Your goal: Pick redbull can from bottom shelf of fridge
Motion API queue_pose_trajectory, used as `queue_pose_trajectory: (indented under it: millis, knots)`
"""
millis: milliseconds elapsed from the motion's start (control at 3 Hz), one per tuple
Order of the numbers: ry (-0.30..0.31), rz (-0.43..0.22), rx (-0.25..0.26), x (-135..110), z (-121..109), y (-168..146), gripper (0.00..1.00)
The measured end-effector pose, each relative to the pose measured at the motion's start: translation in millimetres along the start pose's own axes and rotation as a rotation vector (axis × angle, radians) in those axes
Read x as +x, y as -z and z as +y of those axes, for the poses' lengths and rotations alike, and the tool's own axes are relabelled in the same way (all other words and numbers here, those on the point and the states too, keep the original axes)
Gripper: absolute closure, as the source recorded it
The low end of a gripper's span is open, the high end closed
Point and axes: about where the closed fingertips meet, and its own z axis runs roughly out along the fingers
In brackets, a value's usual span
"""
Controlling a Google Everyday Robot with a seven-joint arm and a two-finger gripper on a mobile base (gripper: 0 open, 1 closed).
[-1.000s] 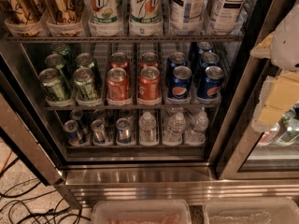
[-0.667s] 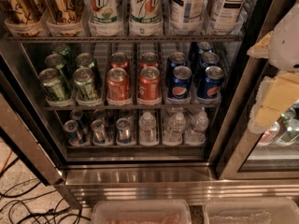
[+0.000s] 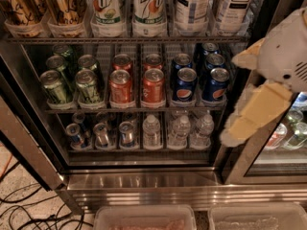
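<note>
- Speckled floor [image 3: 17, 176] at lower left carries tangled black cables [image 3: 29, 214].
- Two clear bins [image 3: 144, 214] sit below the steel sill of the fridge [image 3: 144, 181].
- On the bottom shelf [image 3: 139, 150], the redbull can [image 3: 127, 133] stands upright among the slim cans at left, with water bottles [image 3: 180, 128] to its right.
- The gripper [image 3: 254, 111] hangs at right, before the frame and well apart from the can; it is open.
</note>
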Motion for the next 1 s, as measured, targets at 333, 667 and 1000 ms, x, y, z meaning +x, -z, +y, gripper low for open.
queue_pose_trajectory:
  millis: [333,667,1000]
  knots:
    - [-0.063,-0.169,-0.046,-40.4,26.5,-18.1,0.00]
    - [-0.115,-0.338,-0.079,-92.2,53.9,-40.9,0.00]
    - [-0.146,-0.425,-0.090,-119.1,57.2,-35.4,0.00]
